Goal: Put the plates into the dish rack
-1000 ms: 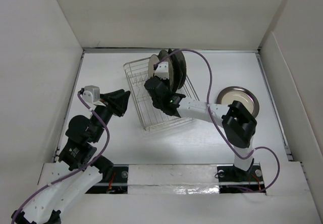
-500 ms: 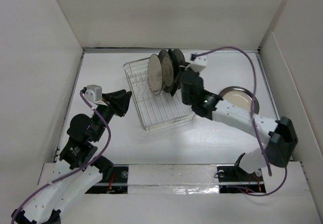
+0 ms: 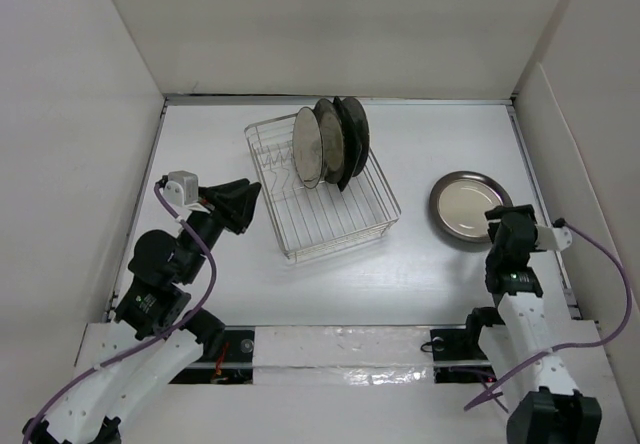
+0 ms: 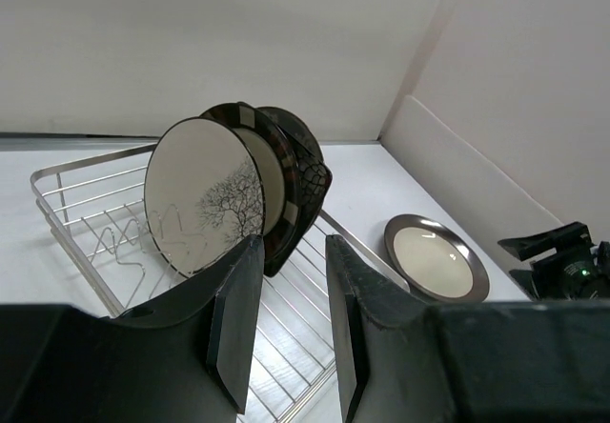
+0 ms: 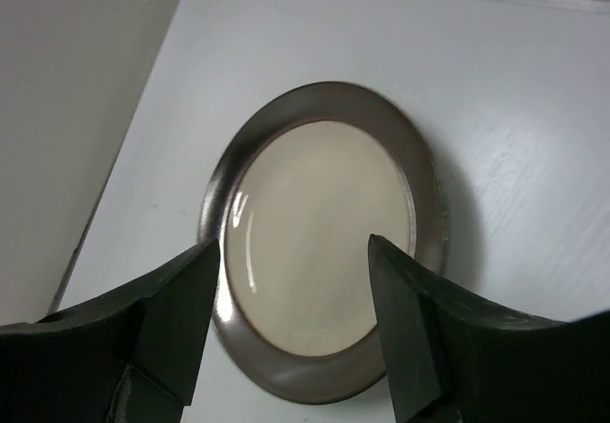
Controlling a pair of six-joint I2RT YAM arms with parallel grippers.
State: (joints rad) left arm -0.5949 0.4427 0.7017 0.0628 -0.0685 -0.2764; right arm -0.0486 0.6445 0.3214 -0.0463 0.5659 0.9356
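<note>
In the dish rack point(image 3: 335, 226), perhaps four plates point(image 3: 326, 144) on edge, faces leftward

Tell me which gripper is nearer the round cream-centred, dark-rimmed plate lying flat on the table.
Right. The right gripper sits open at that plate's near edge; the left gripper is far off, on the other side of the silver wire dish rack.

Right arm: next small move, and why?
Probably lower the open right pincer to the near rim of the cream-centred plate: it lies flat on the table, outside the dish rack where four plates already stand, and the jaws hover open over it.
</note>
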